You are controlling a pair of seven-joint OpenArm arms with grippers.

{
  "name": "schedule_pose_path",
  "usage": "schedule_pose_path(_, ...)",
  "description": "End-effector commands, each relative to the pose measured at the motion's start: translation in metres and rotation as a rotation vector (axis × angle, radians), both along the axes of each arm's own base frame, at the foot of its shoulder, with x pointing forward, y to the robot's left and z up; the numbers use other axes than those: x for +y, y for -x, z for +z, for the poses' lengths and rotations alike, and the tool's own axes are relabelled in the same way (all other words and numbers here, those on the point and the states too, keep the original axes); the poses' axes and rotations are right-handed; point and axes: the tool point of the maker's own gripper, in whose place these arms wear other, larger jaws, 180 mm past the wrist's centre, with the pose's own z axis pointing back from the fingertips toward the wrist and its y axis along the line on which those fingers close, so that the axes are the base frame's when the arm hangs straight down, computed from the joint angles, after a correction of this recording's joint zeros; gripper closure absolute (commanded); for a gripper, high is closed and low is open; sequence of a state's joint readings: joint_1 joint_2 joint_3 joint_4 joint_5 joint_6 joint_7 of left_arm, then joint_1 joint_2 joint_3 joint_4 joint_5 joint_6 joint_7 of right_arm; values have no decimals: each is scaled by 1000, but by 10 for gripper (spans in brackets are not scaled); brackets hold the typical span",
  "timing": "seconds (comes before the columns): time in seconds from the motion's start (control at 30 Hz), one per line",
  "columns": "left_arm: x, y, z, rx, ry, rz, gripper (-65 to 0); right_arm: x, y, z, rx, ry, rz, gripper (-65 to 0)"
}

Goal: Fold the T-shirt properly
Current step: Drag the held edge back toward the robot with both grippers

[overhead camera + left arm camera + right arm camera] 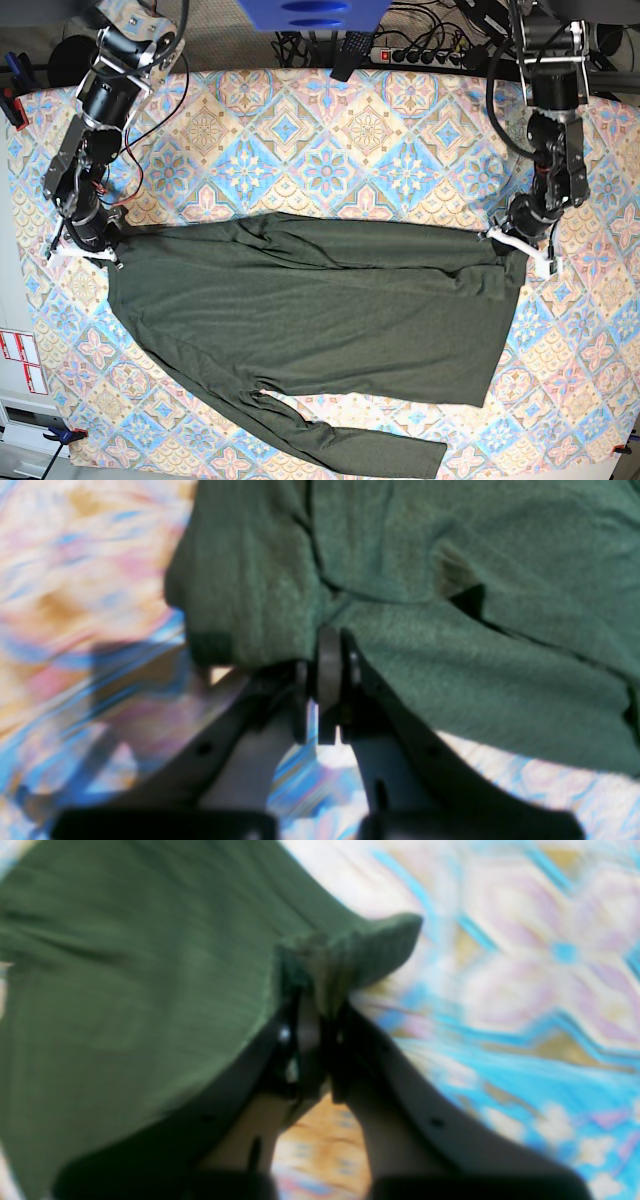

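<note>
The dark olive-green long-sleeved T-shirt point(310, 320) lies spread across the patterned table, one sleeve trailing toward the front edge point(370, 445). In the base view my left gripper point(517, 245) sits at the shirt's right upper corner. It is shut on a fold of the fabric point(280, 605), with the jaws point(327, 650) pressed together on the cloth edge. My right gripper point(97, 248) is at the shirt's left upper corner, shut on a bunched ribbed edge point(350, 955) of the shirt point(125, 990), with its jaws point(312, 1010) pinched on it.
A colourful tiled tablecloth point(330, 150) covers the table. A power strip and cables point(420, 52) run along the back edge beside a blue object point(310, 12). Clamps point(10, 105) hold the cloth at the left edge, and labels point(20, 360) sit at the front left.
</note>
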State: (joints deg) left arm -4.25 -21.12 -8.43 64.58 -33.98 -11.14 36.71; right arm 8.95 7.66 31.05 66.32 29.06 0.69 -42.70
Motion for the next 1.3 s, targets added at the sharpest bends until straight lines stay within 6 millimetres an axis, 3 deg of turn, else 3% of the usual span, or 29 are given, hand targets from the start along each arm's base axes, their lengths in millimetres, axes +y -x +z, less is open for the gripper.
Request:
schedule_pose_path(0.0,9,-1,19,-58,-47,-13,0,-15,4,8,-23,25,-29,-2)
schedule_pose_path(0.07,16,11,24,-58,-80,-33,0,-11,19,-1,-13,-10,-36,-2)
schedule_pose_path(0.23,10,47,19,-25,-107,-77,0,-10,51,-13,46,-22,-24,-2)
schedule_pose_path(0.47,3,92,23,6,-145,-145,0,-17,80,-7,66,41,-6,-2)
schedule_pose_path(0.6,16,114,30,16,-168,-116,0,-19,96,-4,81,72,4,-2)
schedule_pose_path(1.27,13,179,27,112,-184,-153,0,-23,168,-3,189,158,50,-2)
